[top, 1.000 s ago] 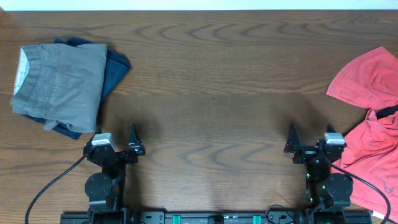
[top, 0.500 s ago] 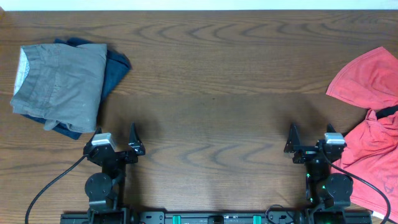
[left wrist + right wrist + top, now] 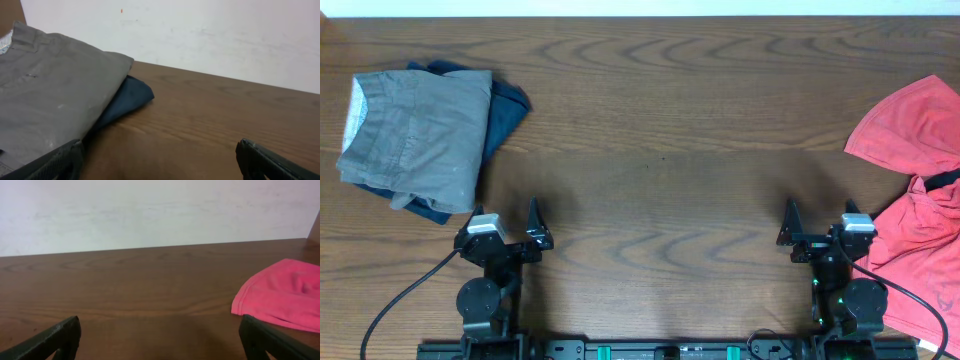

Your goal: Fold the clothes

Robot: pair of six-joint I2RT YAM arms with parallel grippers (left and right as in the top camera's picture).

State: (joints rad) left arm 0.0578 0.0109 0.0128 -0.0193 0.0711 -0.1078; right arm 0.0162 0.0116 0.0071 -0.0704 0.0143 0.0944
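The left hand (image 3: 505, 225) is held high above the near edge of the counter (image 3: 660, 130), on its left side. Its fingers (image 3: 55, 161) are spread wide apart with nothing between them. The right hand (image 3: 818, 225) sits level with it on the right side, its fingers (image 3: 47, 339) just as far apart and also empty.

The red shirt (image 3: 910, 140) lies crumpled at the counter's far right and runs off the edge of the overhead view. One lobe is spread toward the back and the rest is bunched nearer the front, just beside the right hand's base (whether cloth touches the arm cannot be told). A short dark band (image 3: 942, 180) crosses the shirt between the two parts. No lettering shows from here. In the right wrist view a rounded, hemmed edge of the shirt lies flat on the wood, off to the right of the fingers.

At the back left, well apart from the shirt, a grey garment (image 3: 415, 130) lies folded into a rough rectangle on top of a navy garment (image 3: 508, 105). The navy one sticks out along its right side and near corner. The left hand is near this stack but clear of it. A white wall (image 3: 200, 35) runs behind the counter.
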